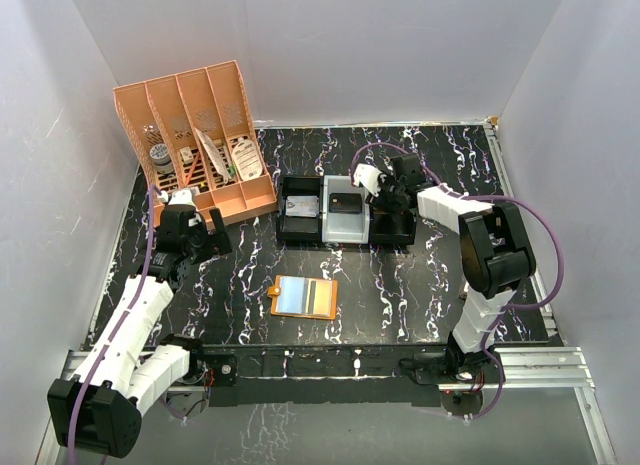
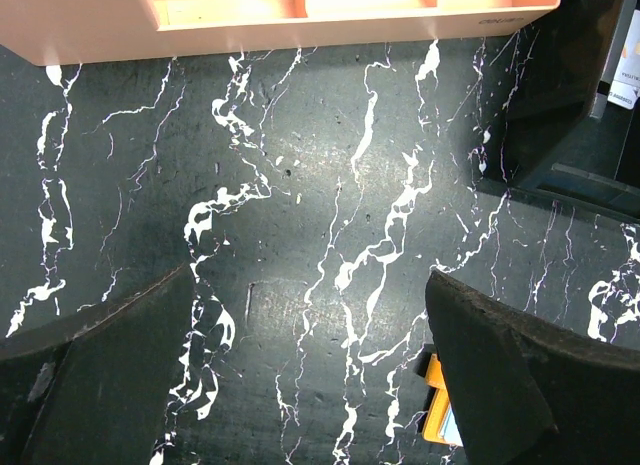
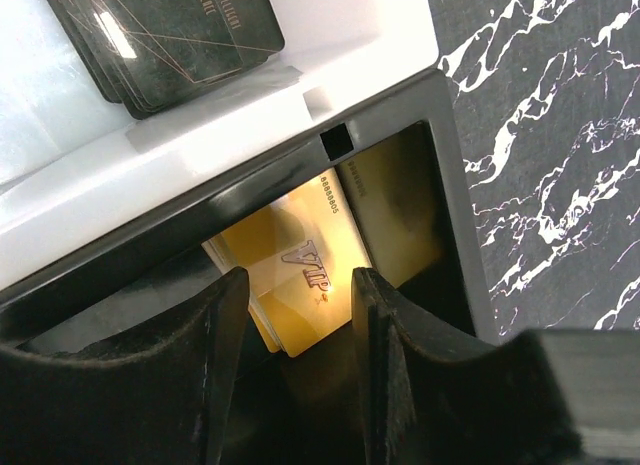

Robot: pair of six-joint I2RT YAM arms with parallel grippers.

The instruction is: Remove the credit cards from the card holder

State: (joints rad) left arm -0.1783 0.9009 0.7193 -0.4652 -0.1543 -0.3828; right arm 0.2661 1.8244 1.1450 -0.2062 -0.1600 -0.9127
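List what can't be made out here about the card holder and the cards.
Top view: card holder too small to tell credit cards from its pale panels.
Left wrist view: only its corner shows; a finger and the bottom edge hide the rest.
Right wrist view: gold card partly behind the fingers; dark cards cut by the top edge.

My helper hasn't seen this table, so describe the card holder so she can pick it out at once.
On the black marbled table, look in front of the black trays, toward the near edge. The card holder lies there alone, opened flat: small, orange-edged with pale blue inner panels, unlike the big upright orange organizer at back left.
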